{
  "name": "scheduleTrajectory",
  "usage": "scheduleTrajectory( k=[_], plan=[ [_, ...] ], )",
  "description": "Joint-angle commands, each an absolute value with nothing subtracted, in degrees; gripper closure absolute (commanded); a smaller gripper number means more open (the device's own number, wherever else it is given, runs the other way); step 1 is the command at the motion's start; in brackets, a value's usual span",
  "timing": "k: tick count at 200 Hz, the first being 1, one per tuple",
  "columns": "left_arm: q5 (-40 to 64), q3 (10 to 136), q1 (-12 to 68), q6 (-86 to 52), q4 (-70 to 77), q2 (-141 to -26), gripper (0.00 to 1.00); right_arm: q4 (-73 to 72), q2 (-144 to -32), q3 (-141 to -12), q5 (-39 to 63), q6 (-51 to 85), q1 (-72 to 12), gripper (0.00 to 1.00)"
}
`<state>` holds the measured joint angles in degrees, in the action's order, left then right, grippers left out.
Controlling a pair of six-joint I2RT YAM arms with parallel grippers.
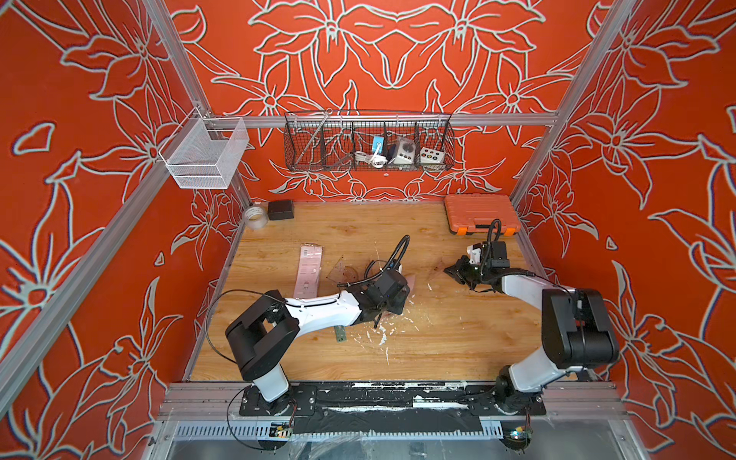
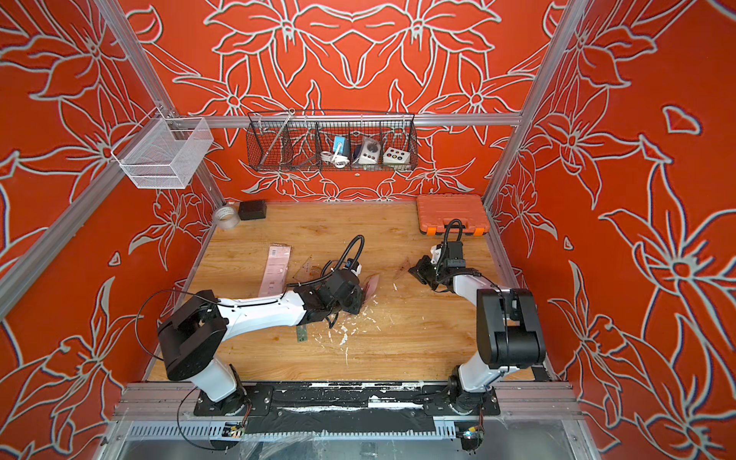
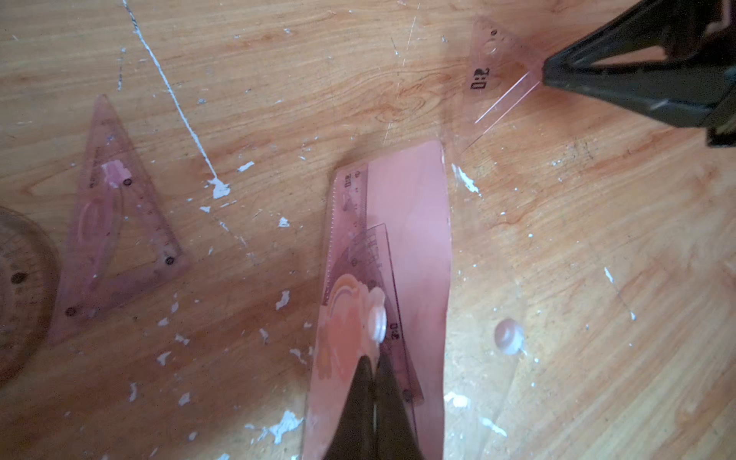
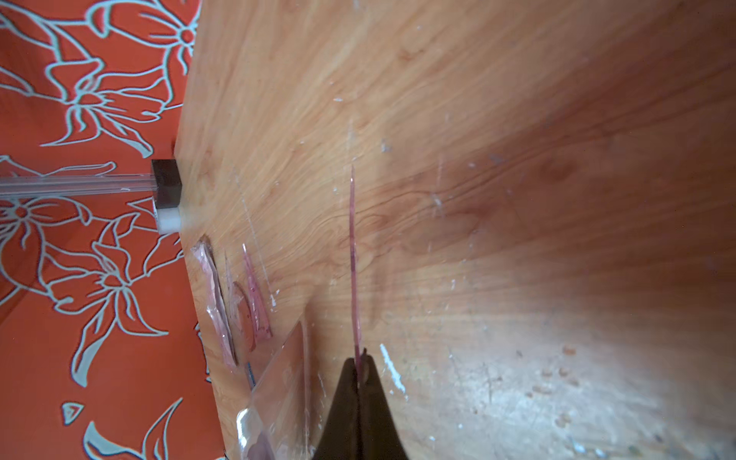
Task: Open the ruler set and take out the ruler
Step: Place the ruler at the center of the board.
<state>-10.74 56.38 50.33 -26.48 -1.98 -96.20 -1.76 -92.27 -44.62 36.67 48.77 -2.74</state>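
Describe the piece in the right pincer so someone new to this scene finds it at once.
On the wooden table, look in front of the orange tool case, where the right pincer is shut on a clear pinkish set square. The other set square lies flat beside the protractor; only this one is gripped.

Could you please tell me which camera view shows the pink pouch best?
The left wrist view: the pouch fills mid-frame, pinched by the left fingers, its contents visible through it. In both top views only a pink corner peeks past the left arm. The right wrist view shows only blurred clear plastic, perhaps its flap.
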Motion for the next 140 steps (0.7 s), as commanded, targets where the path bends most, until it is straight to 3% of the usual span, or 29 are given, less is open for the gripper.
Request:
scheduleTrajectory(
  k=[1, 67, 88, 108, 140],
  plan=[
    [-12.2, 58.5, 50.6, -26.8, -1.5, -98.0, 1.00, -7.8, -94.4, -46.2, 36.7, 52.9, -2.4, 1.00],
    [-12.3, 60.0, 50.4, -24.8, -2.0, -99.2, 1.00, -10.1, -99.2, -46.2, 35.1, 55.7, -2.3, 1.00],
    [-12.0, 59.7, 50.4, -24.3, -1.0, -98.6, 1.00, -7.5, -96.6, -46.1, 34.0, 54.4, -2.3, 0.76],
    [-12.0, 60.0, 50.4, -23.9, -1.3, -98.1, 1.00, -2.3, -91.7, -46.6, 31.7, 51.5, -2.3, 0.60],
    [-11.1, 58.6, 50.3, -23.3, -0.2, -96.9, 1.00, 4.7, -80.5, -45.5, 29.3, 46.5, -2.7, 0.57]
  ],
)
